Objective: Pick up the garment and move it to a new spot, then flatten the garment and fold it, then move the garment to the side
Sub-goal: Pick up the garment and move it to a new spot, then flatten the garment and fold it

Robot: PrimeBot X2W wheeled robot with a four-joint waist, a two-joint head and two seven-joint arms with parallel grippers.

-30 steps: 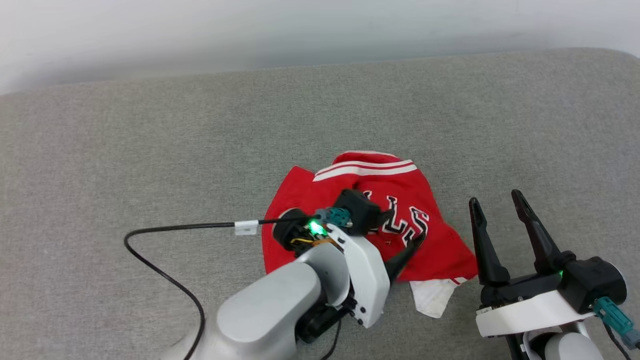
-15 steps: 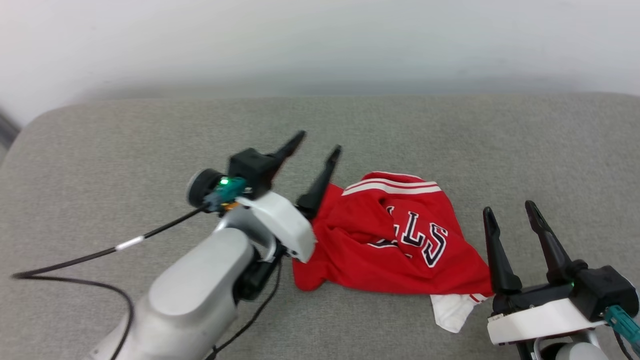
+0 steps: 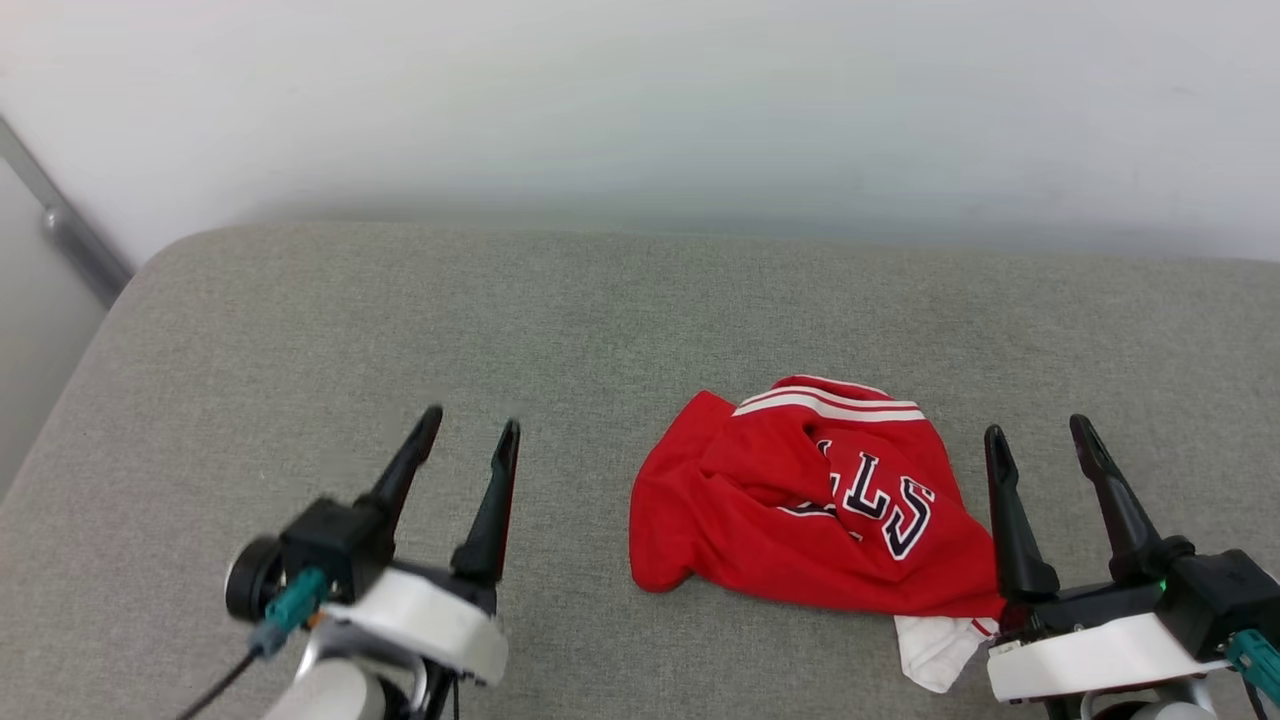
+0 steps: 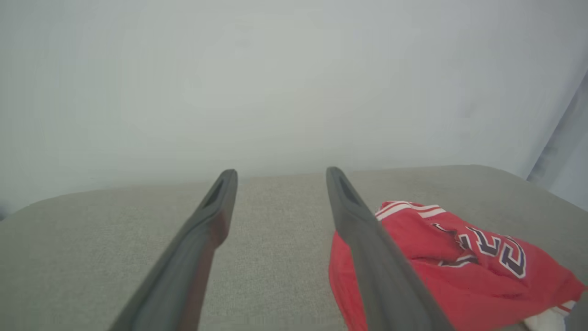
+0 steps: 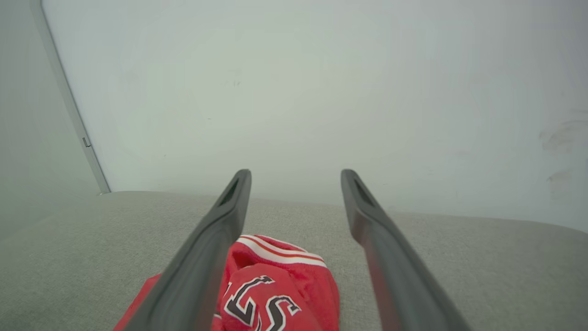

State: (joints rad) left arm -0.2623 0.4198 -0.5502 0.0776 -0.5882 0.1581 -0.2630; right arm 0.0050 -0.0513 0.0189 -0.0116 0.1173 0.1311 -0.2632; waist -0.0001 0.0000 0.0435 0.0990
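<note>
A pale, bare wall (image 3: 640,100) fills the far side of the scene, and below it a wide grey woven cushion (image 3: 300,330) with rounded corners spreads across the head view. The garment (image 3: 790,530), a red jersey-style shirt, lies crumpled on the cushion right of centre, touching the fabric and held by neither arm. Its long axis runs roughly left to right, dipping toward the robot at the right end. Its red-and-white striped trim (image 3: 830,402) forms the far edge, facing the wall, and a white sleeve (image 3: 935,650) pokes out at the near right corner, toward the robot. The black, white-outlined letters (image 3: 880,500) sit tilted on the upper fold, partly swallowed by creases. The left gripper (image 3: 471,418) hovers over bare cushion well left of the shirt, its jaws spread wide with nothing between them. In the left wrist view the shirt (image 4: 459,266) lies off to the right of the fingers (image 4: 202,239). The right gripper (image 3: 1037,427) sits just beside the shirt's right end, likewise spread and empty, and in the right wrist view the shirt (image 5: 275,285) lies low between its fingers (image 5: 395,266), partly behind the left-hand one.
</note>
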